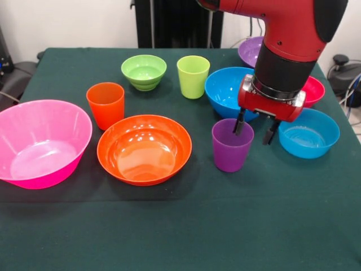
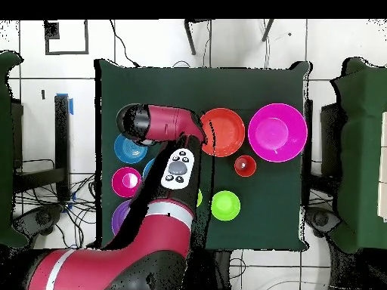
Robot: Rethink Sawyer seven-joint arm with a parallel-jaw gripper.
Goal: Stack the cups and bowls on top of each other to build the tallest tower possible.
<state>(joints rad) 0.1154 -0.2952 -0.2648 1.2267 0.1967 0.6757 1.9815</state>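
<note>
A dark green cloth covers the table (image 1: 169,231), which stands on a pale tiled floor (image 2: 83,45) strewn with cables. The gripper (image 1: 255,129) hangs over the purple cup (image 1: 232,145); its fingers are spread, one dipping inside the cup's rim, the other outside, neither clamped. That cup stands upright toward the table's middle, between the big orange bowl (image 1: 144,148) and the light blue bowl (image 1: 308,132). The big pink bowl (image 1: 40,142) sits at one side edge. The orange cup (image 1: 105,105), green bowl (image 1: 144,71), lime cup (image 1: 193,76), big blue bowl (image 1: 228,87), red bowl (image 1: 313,90) and purple bowl (image 1: 251,51) lie nearer the other long edge. All containers visible inside are empty, none stacked
</note>
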